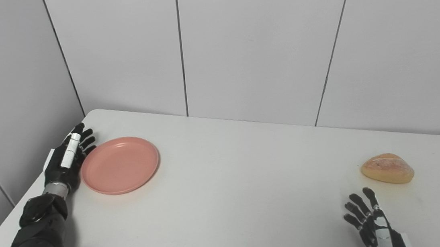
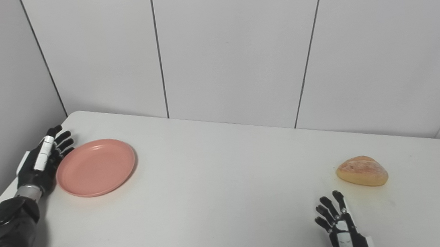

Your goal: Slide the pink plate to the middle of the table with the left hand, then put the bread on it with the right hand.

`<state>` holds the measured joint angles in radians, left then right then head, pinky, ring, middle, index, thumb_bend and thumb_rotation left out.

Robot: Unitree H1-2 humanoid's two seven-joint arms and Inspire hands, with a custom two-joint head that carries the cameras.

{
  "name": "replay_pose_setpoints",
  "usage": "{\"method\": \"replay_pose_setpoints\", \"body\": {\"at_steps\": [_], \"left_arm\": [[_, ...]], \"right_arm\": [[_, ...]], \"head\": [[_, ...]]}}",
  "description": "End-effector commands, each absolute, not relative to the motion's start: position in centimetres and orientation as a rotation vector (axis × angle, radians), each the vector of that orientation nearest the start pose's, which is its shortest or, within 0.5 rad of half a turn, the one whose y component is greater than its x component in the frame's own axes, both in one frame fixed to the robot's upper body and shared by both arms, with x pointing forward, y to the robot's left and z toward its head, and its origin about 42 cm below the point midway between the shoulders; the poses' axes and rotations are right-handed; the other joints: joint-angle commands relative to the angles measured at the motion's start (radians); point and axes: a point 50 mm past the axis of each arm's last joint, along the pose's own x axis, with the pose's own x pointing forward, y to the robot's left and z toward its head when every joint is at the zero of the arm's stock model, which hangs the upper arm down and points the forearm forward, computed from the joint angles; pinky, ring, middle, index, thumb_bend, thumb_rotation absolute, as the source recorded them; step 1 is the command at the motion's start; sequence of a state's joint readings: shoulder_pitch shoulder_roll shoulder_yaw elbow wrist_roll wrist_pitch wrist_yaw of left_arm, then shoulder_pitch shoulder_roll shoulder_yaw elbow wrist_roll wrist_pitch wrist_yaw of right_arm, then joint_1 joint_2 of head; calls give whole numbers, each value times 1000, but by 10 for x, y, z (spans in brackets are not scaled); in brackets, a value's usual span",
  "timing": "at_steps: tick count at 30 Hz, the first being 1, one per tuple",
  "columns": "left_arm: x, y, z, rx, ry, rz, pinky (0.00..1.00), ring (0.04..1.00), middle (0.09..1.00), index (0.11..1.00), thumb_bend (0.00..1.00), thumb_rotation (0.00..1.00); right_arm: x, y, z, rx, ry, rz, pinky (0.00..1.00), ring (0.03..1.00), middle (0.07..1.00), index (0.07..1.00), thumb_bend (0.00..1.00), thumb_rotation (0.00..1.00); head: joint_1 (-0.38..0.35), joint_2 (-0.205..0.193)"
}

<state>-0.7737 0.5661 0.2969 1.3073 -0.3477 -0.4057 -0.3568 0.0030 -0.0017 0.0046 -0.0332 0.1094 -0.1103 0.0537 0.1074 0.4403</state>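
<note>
A round pink plate (image 1: 120,164) lies on the white table (image 1: 227,195) at the far left. My left hand (image 1: 69,157) rests right beside its left rim, open, fingers stretched toward the wall and seemingly touching the rim. A golden bread roll (image 1: 387,168) sits on the table at the right. My right hand (image 1: 370,222) hovers near the front edge, just short and left of the bread, open with its fingers spread and holding nothing.
Grey wall panels (image 1: 236,45) close off the back and left of the table. The table's left edge runs close behind my left hand. A wide bare stretch of tabletop separates plate and bread.
</note>
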Motion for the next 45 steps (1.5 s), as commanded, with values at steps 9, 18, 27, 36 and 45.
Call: {"method": "replay_pose_setpoints", "body": {"at_steps": [9,18,27,36,45], "left_arm": [[464,467,172,-49,-81,120,826,893,880,883,907,716],[471,452,173,-48,-101,82,805,870,867,896,939,733],[476,441,173,-79,-111,61,757,856,862,897,889,715],[481,425,172,-93,-130,10,721,843,843,878,915,713],[486,401,168,-129,-131,-37,748,847,850,875,942,689]], "right_arm": [[263,-210,86,98,-44,41,847,875,896,967,878,975],[262,-208,87,81,-50,44,833,864,894,967,870,980],[262,-207,87,73,-48,49,833,861,896,971,867,979],[262,-205,88,73,-46,57,836,864,898,975,868,972],[262,-203,89,70,-54,61,820,852,894,971,864,967]], "head": [[-13,1],[-18,7],[-18,9],[-23,10],[-27,13]]}}
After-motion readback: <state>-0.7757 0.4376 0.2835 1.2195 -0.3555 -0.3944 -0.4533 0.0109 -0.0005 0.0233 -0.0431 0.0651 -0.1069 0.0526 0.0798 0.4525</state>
